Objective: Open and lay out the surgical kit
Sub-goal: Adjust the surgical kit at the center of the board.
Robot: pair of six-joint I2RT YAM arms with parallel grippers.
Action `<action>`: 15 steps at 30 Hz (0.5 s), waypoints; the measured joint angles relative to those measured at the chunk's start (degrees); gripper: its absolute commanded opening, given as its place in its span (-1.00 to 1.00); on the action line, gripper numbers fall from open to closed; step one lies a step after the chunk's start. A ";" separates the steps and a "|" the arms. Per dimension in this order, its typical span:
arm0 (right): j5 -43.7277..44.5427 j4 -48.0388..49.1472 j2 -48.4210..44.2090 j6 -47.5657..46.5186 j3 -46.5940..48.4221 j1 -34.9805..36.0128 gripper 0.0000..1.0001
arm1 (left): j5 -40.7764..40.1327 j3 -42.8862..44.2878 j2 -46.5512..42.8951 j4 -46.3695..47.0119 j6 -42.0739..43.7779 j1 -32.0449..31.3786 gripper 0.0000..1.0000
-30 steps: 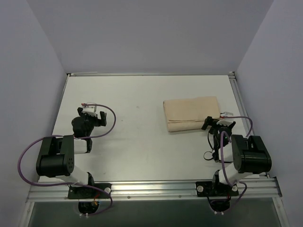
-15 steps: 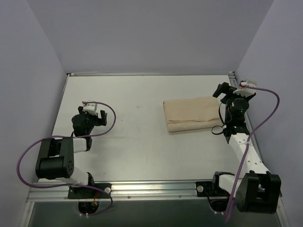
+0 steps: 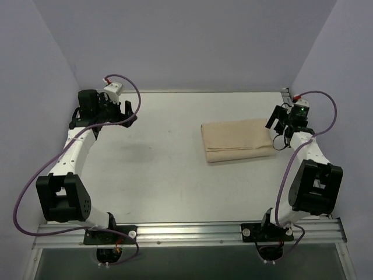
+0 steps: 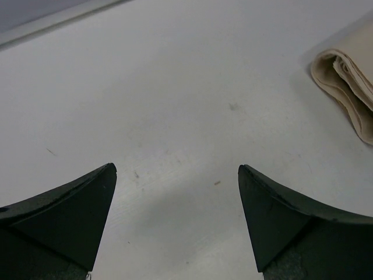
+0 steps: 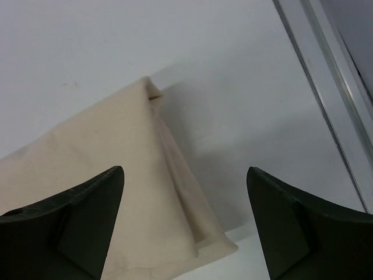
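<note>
Folded beige cloth bundle (image 3: 238, 140) lying unopened; right gripper (image 5: 185, 169) hovering above its edge, left gripper (image 4: 178, 169) well apart (both gaping, empty).

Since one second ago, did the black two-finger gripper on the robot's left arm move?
Yes. The left gripper went farther out, toward the white table's metal back rail; the folded beige cloth bundle stayed put.

Matt beige cloth of the surgical kit (image 3: 238, 140) on a smooth, matt white table (image 3: 169, 181) with satin metal rail (image 3: 192, 232).
</note>
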 measured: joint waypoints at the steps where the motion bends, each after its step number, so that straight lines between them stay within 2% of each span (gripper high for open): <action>1: -1.25 -1.14 1.99 -0.20 0.48 -1.18 0.62 | 0.74 0.70 0.00 -3.21 0.63 -0.02 0.89; 4: -5.03 -3.65 6.69 -1.03 0.83 -3.63 0.47 | 2.38 1.14 0.00 -10.60 2.29 -0.04 0.89; 8: -12.04 -3.87 12.00 -1.92 1.60 -3.19 0.26 | 3.34 1.11 0.00 -16.13 3.50 -0.07 0.89; 11: -16.09 -3.13 13.22 -2.01 1.44 -3.02 -0.10 | 3.39 0.87 0.00 -17.73 3.80 -0.07 0.89; 12: -16.74 -2.58 13.22 -2.10 1.25 -2.89 -0.30 | 3.39 0.72 0.00 -18.08 3.82 -0.07 0.89; 14: -17.92 -1.11 13.11 -1.70 0.33 -2.89 -0.53 | 3.39 0.39 0.00 -18.47 3.85 -0.07 0.89; 15: -18.43 -0.09 12.85 -1.18 -0.52 -2.86 -0.73 | 3.39 0.24 0.00 -18.58 3.87 -0.04 0.89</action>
